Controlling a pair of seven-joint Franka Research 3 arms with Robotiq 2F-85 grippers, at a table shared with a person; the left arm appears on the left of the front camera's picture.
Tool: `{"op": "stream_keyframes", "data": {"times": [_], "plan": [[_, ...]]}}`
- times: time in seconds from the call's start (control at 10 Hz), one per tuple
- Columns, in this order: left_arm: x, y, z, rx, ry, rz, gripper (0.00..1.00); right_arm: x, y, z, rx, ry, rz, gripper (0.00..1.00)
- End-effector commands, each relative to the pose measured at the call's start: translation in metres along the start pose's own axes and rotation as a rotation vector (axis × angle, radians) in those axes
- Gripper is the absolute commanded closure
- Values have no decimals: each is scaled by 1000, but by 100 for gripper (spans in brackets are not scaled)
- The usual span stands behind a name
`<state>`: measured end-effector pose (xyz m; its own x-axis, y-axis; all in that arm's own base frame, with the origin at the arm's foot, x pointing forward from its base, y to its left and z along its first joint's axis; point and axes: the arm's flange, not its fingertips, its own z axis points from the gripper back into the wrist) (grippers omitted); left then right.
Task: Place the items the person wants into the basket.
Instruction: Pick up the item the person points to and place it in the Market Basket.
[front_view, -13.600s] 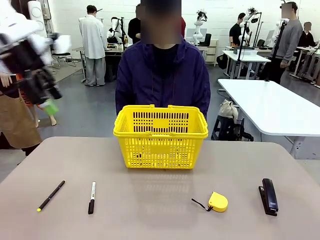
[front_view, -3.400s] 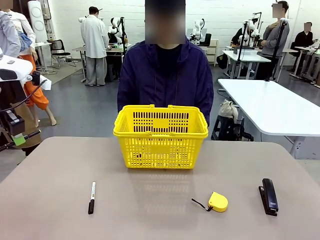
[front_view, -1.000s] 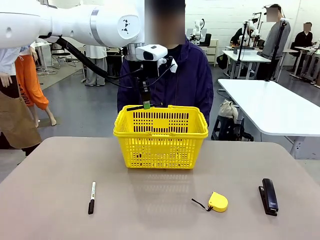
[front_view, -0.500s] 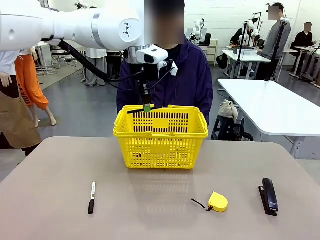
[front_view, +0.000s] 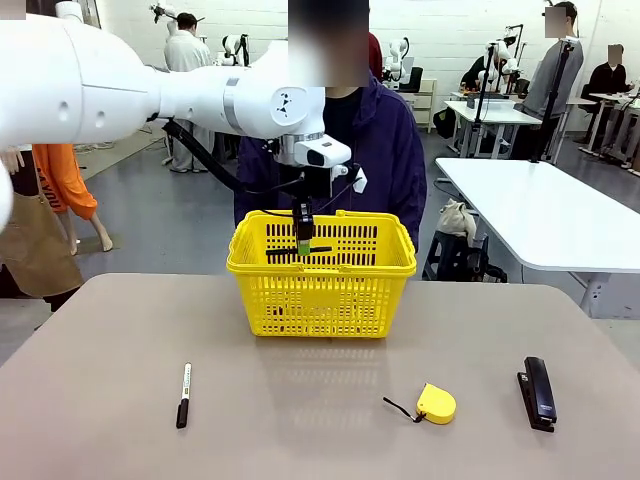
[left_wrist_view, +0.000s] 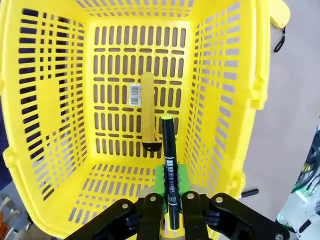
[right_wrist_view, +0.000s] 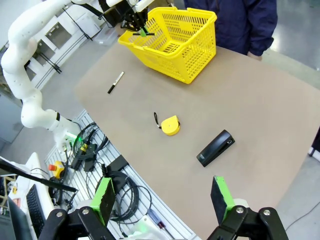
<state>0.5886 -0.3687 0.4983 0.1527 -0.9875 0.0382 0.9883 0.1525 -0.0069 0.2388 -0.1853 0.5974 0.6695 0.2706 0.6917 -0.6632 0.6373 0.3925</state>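
The left claw (front_view: 304, 238), clamped on the pen (left_wrist_view: 168, 150), hangs in the basket (front_view: 320, 300) mouth above the utility knife (left_wrist_view: 147, 110); best lower slightly, then release. The right claw (right_wrist_view: 162, 197) is spread wide.

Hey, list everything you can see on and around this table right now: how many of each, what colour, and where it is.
table: one, grey-beige, shared workspace
basket: one, bright yellow, far middle of the table
utility knife: one, yellow with a black end, lying on the basket floor
pen: one, black with a yellow tip, held over the basket's inside
marker: one, white with a black cap, near left
tape measure: one, yellow with a black strap, near side, right of middle
stapler: one, black, near right
person: one, dark navy-purple jacket, behind the basket
left gripper: black, green pads, fingers shut on the pen
right gripper: black, green pads, fingers open, raised above the table, holding nothing
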Motion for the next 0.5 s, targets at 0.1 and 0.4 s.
{"op": "stream_keyframes", "data": {"times": [0.1,0.4], "plan": [[13,28,-8,-56,37,-21,89,1,-1,-1,25,-28,18,0],[17,32,-26,-89,56,-36,89,1,-1,-1,25,-28,18,0]]}}
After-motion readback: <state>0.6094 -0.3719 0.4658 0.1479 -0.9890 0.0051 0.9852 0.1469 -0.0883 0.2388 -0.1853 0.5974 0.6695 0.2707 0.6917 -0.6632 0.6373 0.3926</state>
